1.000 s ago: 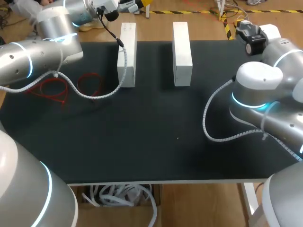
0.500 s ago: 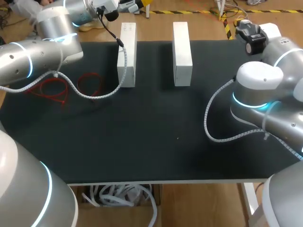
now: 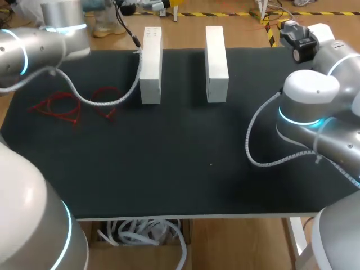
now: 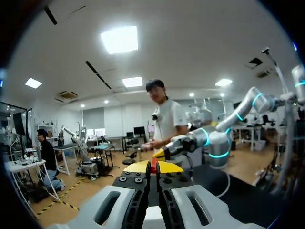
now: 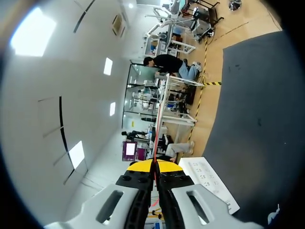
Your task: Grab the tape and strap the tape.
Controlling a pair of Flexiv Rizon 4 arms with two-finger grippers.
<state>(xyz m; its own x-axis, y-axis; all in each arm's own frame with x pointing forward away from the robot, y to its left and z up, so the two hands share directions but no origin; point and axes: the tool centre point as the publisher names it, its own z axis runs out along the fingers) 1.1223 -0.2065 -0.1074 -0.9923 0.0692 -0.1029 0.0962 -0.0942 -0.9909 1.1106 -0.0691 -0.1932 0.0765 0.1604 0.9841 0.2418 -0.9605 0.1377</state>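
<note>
Two red straps (image 3: 56,106) (image 3: 107,97) lie loose on the black mat at the left. My left gripper (image 4: 153,165) is held up beyond the far edge of the table, shut, with a bit of red strap (image 4: 153,163) pinched between its yellow tips. Its grey fingers and a yellow tip (image 3: 163,4) show in the head view. My right gripper (image 5: 154,165) is shut on a thin red strap (image 5: 155,140) that runs straight out from its tips. Ahead of the left gripper, my right arm's yellow tip (image 4: 160,153) shows. Whether both hold one strap I cannot tell.
Two white blocks (image 3: 151,64) (image 3: 216,56) stand side by side at the far edge of the black mat (image 3: 185,152). The left arm's white cable (image 3: 107,101) sags over the mat near the loose straps. My right arm's elbow (image 3: 309,101) hangs over the right side.
My left arm has swung back and away from the table, and its cable has shifted with it. The right arm has barely moved. Both grippers stay shut.
</note>
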